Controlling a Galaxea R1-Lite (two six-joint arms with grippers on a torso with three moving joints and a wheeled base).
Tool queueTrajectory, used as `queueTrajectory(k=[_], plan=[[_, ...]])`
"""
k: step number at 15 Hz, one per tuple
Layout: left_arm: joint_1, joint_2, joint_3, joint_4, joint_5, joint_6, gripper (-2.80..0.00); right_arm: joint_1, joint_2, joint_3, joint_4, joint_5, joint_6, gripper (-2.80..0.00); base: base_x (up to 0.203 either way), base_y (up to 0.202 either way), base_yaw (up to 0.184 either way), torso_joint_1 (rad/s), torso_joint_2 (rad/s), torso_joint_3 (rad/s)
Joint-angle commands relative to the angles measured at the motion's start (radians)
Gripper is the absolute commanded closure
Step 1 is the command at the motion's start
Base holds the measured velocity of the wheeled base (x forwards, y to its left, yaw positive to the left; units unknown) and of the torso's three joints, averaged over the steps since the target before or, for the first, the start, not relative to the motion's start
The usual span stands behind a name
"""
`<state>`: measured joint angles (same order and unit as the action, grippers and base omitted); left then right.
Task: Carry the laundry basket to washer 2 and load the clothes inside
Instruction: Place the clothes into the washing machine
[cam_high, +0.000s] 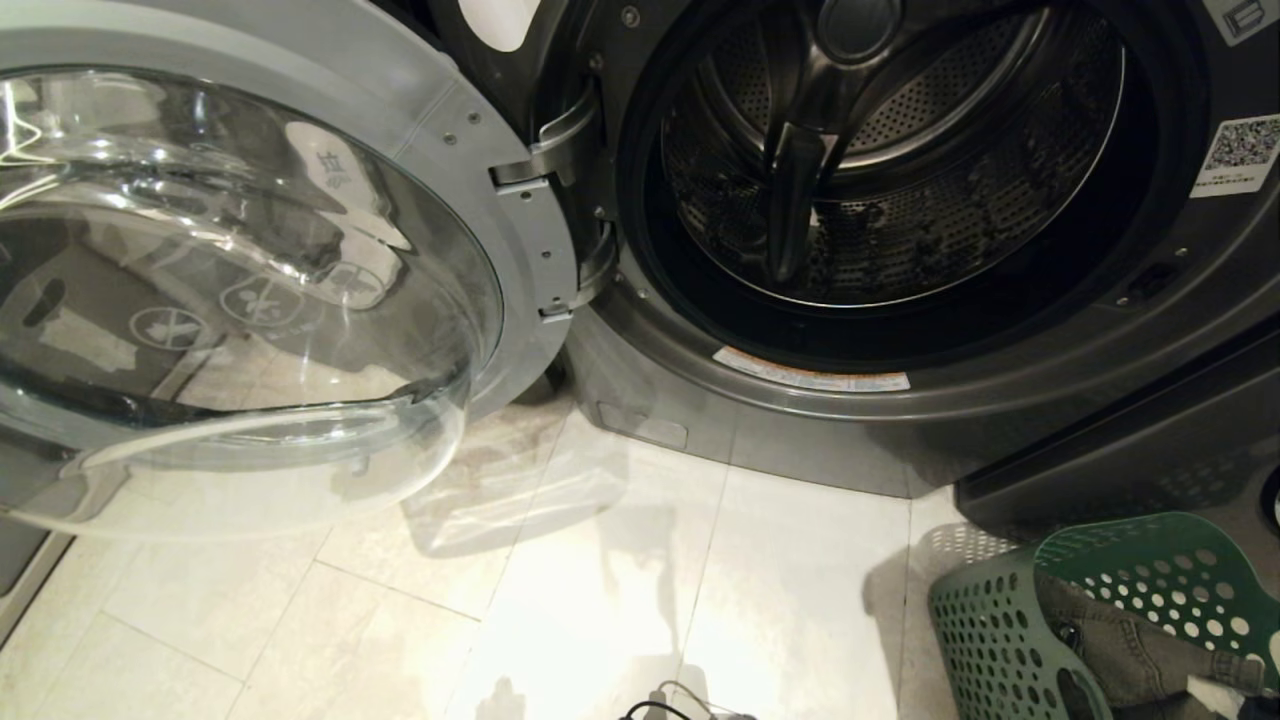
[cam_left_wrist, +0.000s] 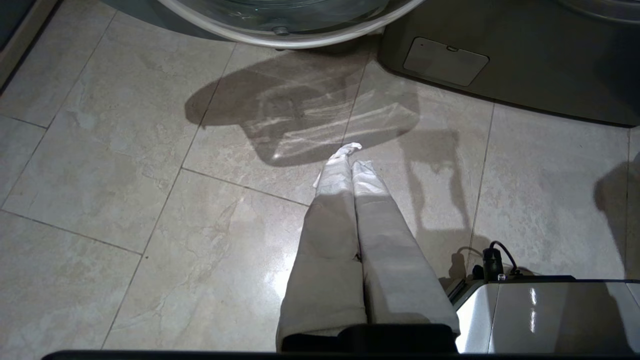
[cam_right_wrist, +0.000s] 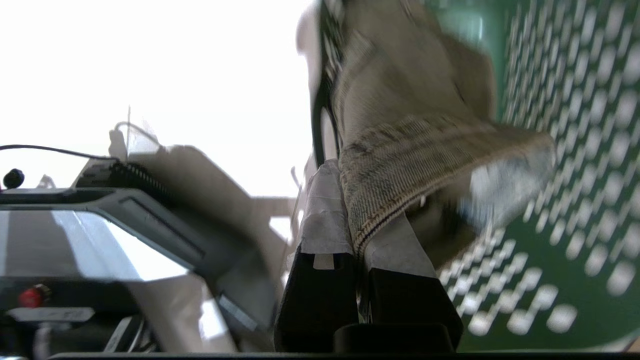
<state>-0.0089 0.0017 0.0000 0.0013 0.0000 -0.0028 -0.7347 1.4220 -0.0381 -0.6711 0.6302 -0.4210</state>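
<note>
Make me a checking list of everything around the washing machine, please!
Surface: pale tiled floor, shiny.
Job's things: washer door swung open, drum looks empty; green laundry basket on the floor holding grey clothes.
Clutter: nothing seen.
Pincers: left pincer shut, empty, above the floor; right pincer shut on denim garment in the basket.
Cables: black cable on the robot base.
Surroundings: stickers on washer front.

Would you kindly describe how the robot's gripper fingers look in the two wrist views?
Left gripper: two long tapering fingers wrapped in pale, whitish tape, on a black base. Right gripper: black finger blocks with the same pale tape on the tips.
</note>
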Motion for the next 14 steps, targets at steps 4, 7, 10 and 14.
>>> queueTrajectory(k=[4,7,10,14], plan=[[0.000,0.001,0.000,0.000,0.000,0.000,0.00,0.268,-0.300,-0.172,-0.001,-0.064,0.102,0.00,0.000,0.000,0.000,0.000,0.00,0.000],[0.001,0.001,0.000,0.000,0.000,0.000,0.00,0.462,-0.454,-0.391,0.255,-0.162,0.149,0.00,0.000,0.000,0.000,0.000,0.00,0.000],[0.001,0.001,0.000,0.000,0.000,0.000,0.00,0.610,-0.479,-0.506,0.382,-0.208,0.161,0.00,0.000,0.000,0.000,0.000,0.00,0.000],[0.001,0.001,0.000,0.000,0.000,0.000,0.00,0.782,-0.371,-0.627,0.384,-0.287,0.161,0.00,0.000,0.000,0.000,0.000,0.00,0.000]])
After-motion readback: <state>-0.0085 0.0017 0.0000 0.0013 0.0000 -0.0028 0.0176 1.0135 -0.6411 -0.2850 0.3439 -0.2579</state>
